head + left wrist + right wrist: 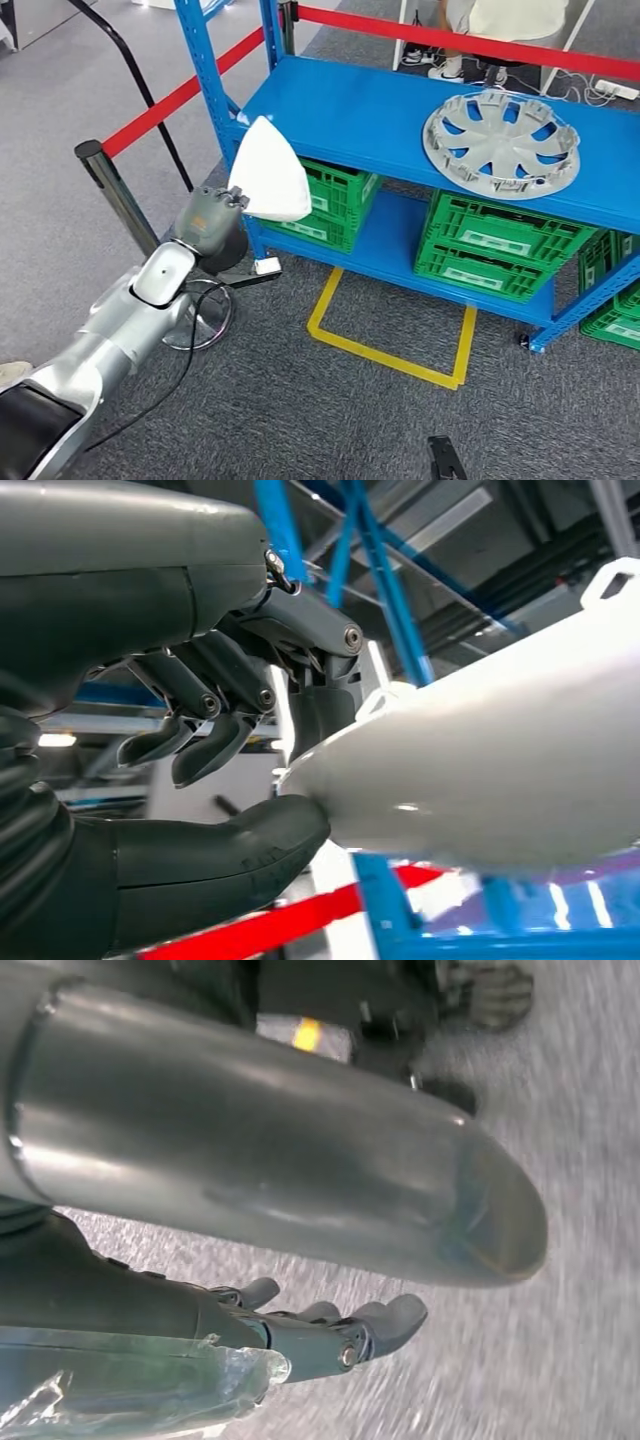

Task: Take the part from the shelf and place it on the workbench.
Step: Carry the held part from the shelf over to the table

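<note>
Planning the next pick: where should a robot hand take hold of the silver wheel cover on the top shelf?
Probably at the rim of the wheel cover, on the edge nearest the robot, coming from the front of the blue shelf. It lies flat, and its spoke openings give fingers purchase.

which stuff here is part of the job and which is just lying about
Part of the job:
- white part, held by the left hand
- blue shelf it comes from

Just lying about:
- silver wheel cover on the top shelf
- green crates on the lower shelf
- red barrier tape and its post
- yellow floor marking
</note>
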Controlling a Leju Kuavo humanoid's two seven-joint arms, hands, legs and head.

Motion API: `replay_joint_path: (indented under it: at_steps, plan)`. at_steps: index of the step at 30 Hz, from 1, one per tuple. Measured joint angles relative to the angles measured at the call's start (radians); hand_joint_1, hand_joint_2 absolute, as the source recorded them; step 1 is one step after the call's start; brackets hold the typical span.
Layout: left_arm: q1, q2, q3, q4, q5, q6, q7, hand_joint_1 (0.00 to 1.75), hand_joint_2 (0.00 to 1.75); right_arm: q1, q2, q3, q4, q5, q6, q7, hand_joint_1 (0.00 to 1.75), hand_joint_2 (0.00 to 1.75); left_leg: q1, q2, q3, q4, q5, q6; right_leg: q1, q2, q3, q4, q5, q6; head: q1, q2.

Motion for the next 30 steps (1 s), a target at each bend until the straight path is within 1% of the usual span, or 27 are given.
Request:
replay_joint_path:
  at_steps: [1,2,3,4,5,7,8,9,11,12,14,15,16,17,18,19,20,21,22,23,24,25,26,27,28,29,30]
  plan:
    - [0.0,0.0,0.0,0.0,0.0,-0.002,0.0,1.75,1.75,0.002,0.0,0.001,0.0,0.0,0.001,0.0,0.0,0.0,0.003,0.011,-0.029,0.071,-0.035,-0.005,0.0,-0.015,-0.003,0.0,0.001,-0.001,-0.002,0.0]
    - [0.002,0.0,0.0,0.0,0.0,-0.005,0.0,1.75,1.75,0.004,0.0,0.002,0.0,0.001,0.002,0.0,0.0,0.0,0.007,0.017,-0.05,0.128,-0.057,-0.008,0.0,-0.031,-0.006,0.0,0.003,-0.001,-0.002,0.0]
    - [0.003,0.0,0.0,0.0,0.0,-0.009,0.0,1.75,1.75,0.005,0.0,0.003,0.0,0.002,0.002,0.0,0.0,0.0,0.011,0.02,-0.055,0.155,-0.062,-0.011,-0.001,-0.046,-0.008,0.0,0.004,-0.001,-0.003,0.0]
    - [0.004,0.0,0.0,0.0,0.0,-0.013,0.0,1.75,1.75,0.005,0.0,0.004,0.0,0.003,0.003,0.0,0.0,0.0,0.014,0.023,-0.04,0.142,-0.05,-0.012,-0.001,-0.06,-0.009,0.0,0.005,0.0,-0.003,0.0]
    - [0.004,0.0,0.0,0.0,0.0,-0.016,0.0,1.75,1.75,0.004,0.0,0.005,0.0,0.003,0.003,0.0,0.0,0.0,0.016,0.03,-0.006,0.093,-0.025,-0.013,-0.002,-0.073,-0.009,0.0,0.006,0.001,-0.003,0.0]
    - [-0.001,0.0,0.001,0.0,0.0,-0.021,0.0,1.75,1.75,0.002,0.0,0.005,0.0,0.004,0.003,0.0,0.0,0.0,0.013,0.075,0.078,-0.045,0.019,-0.01,0.002,-0.095,-0.01,0.002,0.006,0.008,-0.004,0.0]
    - [-0.004,-0.001,0.001,0.0,0.0,-0.023,0.0,1.75,1.75,0.002,0.0,0.005,0.0,0.004,0.004,0.0,0.0,0.0,0.01,0.094,0.104,-0.093,0.028,-0.005,0.006,-0.106,-0.01,0.002,0.006,0.013,-0.003,0.0]
    - [-0.007,-0.002,0.001,0.0,0.0,-0.025,0.0,1.75,1.75,0.001,0.0,0.005,0.0,0.004,0.006,-0.001,0.0,0.0,0.007,0.106,0.116,-0.12,0.031,0.002,0.01,-0.116,-0.011,0.001,0.006,0.018,-0.002,0.0]
    - [-0.007,0.0,0.001,0.0,0.006,-0.032,-0.004,1.75,1.75,0.002,0.0,0.005,0.0,0.002,0.011,-0.001,0.0,0.0,0.003,0.088,0.111,-0.127,0.033,0.018,0.012,-0.139,-0.009,-0.002,0.006,0.027,0.001,0.0]
    - [-0.006,0.001,0.001,0.0,0.012,-0.034,-0.008,1.75,1.75,0.002,0.0,0.005,0.0,0.002,0.013,-0.001,0.0,0.0,0.004,0.076,0.109,-0.129,0.037,0.025,0.01,-0.136,-0.012,0.002,0.001,0.032,0.001,0.0]
    - [-0.007,0.001,0.002,0.0,0.028,-0.039,-0.019,1.75,1.75,0.002,0.0,0.005,0.0,0.001,0.015,-0.001,0.0,0.0,0.008,0.053,0.107,-0.133,0.043,0.038,0.006,-0.091,-0.039,0.063,-0.041,0.04,0.004,0.0]
    - [-0.008,-0.001,0.003,0.0,0.037,-0.043,-0.025,1.75,1.75,0.004,0.0,0.005,0.0,0.0,0.015,-0.001,0.0,0.0,0.009,0.041,0.105,-0.133,0.045,0.043,0.004,-0.059,-0.067,0.126,-0.075,0.041,0.006,0.0]
    - [-0.008,-0.002,0.003,0.0,0.046,-0.046,-0.031,1.75,1.75,0.006,0.0,0.005,0.0,-0.001,0.015,-0.001,0.0,0.0,0.008,0.028,0.104,-0.133,0.046,0.047,0.004,-0.037,-0.099,0.2,-0.109,0.041,0.008,0.0]
    - [-0.008,-0.004,0.003,0.0,0.053,-0.049,-0.036,1.75,1.75,0.009,0.0,0.005,0.0,-0.001,0.015,-0.001,0.0,0.0,0.007,0.014,0.102,-0.133,0.048,0.049,0.005,-0.027,-0.129,0.263,-0.131,0.041,0.009,0.0]
    - [-0.008,-0.004,0.004,0.0,0.059,-0.052,-0.04,1.75,1.75,0.012,0.0,0.005,0.0,-0.002,0.015,-0.001,0.0,0.0,0.006,0.0,0.102,-0.133,0.049,0.05,0.006,-0.023,-0.146,0.297,-0.136,0.039,0.009,0.0]
    - [-0.008,-0.003,0.004,0.0,0.062,-0.053,-0.042,1.75,1.75,0.013,0.0,0.005,0.0,-0.002,0.015,-0.001,0.0,0.0,0.006,-0.014,0.101,-0.132,0.05,0.05,0.006,-0.021,-0.144,0.289,-0.12,0.037,0.009,0.0]
    - [-0.008,-0.003,0.005,-0.001,0.065,-0.054,-0.044,1.75,1.75,0.013,0.0,0.005,0.0,-0.002,0.015,-0.001,0.0,0.0,0.005,-0.028,0.101,-0.132,0.052,0.049,0.006,-0.016,-0.124,0.242,-0.088,0.035,0.009,0.0]
    - [-0.009,-0.003,0.007,-0.001,0.067,-0.054,-0.045,1.75,1.75,0.013,0.0,0.005,0.0,-0.003,0.014,0.0,0.0,0.0,0.006,-0.042,0.101,-0.131,0.053,0.046,0.005,-0.002,-0.089,0.17,-0.05,0.032,0.01,0.0]
    - [-0.011,-0.003,0.008,-0.001,0.069,-0.053,-0.047,1.75,1.75,0.012,0.0,0.005,0.0,-0.003,0.013,0.0,0.0,0.0,0.006,-0.055,0.099,-0.13,0.055,0.043,0.001,0.024,-0.056,0.099,-0.024,0.03,0.009,0.0]
    - [-0.013,-0.003,0.009,-0.002,0.073,-0.053,-0.048,1.75,1.75,0.012,0.0,0.005,0.0,-0.004,0.012,0.001,0.0,0.0,0.006,-0.066,0.095,-0.127,0.058,0.039,-0.002,0.045,-0.03,0.047,-0.008,0.029,0.009,0.0]
    - [-0.016,-0.002,0.011,-0.004,0.076,-0.053,-0.05,1.75,1.75,0.012,0.0,0.005,0.0,-0.005,0.01,0.002,0.0,0.0,0.007,-0.077,0.089,-0.126,0.062,0.033,-0.003,0.06,-0.016,0.018,-0.003,0.029,0.009,0.0]
    - [-0.019,-0.001,0.013,-0.005,0.079,-0.052,-0.051,1.75,1.75,0.012,0.0,0.005,0.0,-0.006,0.009,0.003,0.0,0.0,0.009,-0.088,0.084,-0.127,0.067,0.026,-0.002,0.064,-0.013,0.013,-0.005,0.028,0.009,0.0]
    - [-0.02,0.001,0.015,-0.006,0.081,-0.052,-0.052,1.75,1.75,0.013,0.0,0.005,0.0,-0.006,0.008,0.004,0.0,0.0,0.012,-0.099,0.08,-0.128,0.072,0.019,-0.001,0.054,-0.012,0.011,-0.001,0.024,0.008,0.0]
    - [-0.021,0.004,0.018,-0.007,0.081,-0.052,-0.053,1.75,1.75,0.012,0.001,0.005,0.0,-0.006,0.007,0.005,0.0,0.0,0.012,-0.097,0.076,-0.129,0.073,0.013,-0.001,0.043,-0.012,0.009,0.003,0.019,0.009,0.0]
    - [-0.022,0.006,0.02,-0.008,0.081,-0.052,-0.054,1.75,1.75,0.012,0.001,0.005,0.0,-0.006,0.006,0.005,0.0,0.0,0.011,-0.08,0.071,-0.121,0.065,0.008,-0.002,0.032,-0.011,0.007,0.007,0.013,0.005,0.0]
    - [-0.024,0.008,0.021,-0.009,0.083,-0.052,-0.054,1.75,1.75,0.012,0.002,0.005,0.0,-0.006,0.006,0.005,0.0,0.0,0.008,-0.054,0.058,-0.095,0.046,0.003,-0.003,0.02,-0.011,0.004,0.01,0.007,0.001,0.0]
    - [-0.025,0.008,0.022,-0.012,0.086,-0.052,-0.055,1.75,1.75,0.012,0.002,0.005,0.0,-0.006,0.006,0.005,0.0,0.0,0.008,-0.021,0.036,-0.046,0.016,-0.001,-0.003,0.006,-0.011,0.003,0.011,0.003,-0.003,0.0]
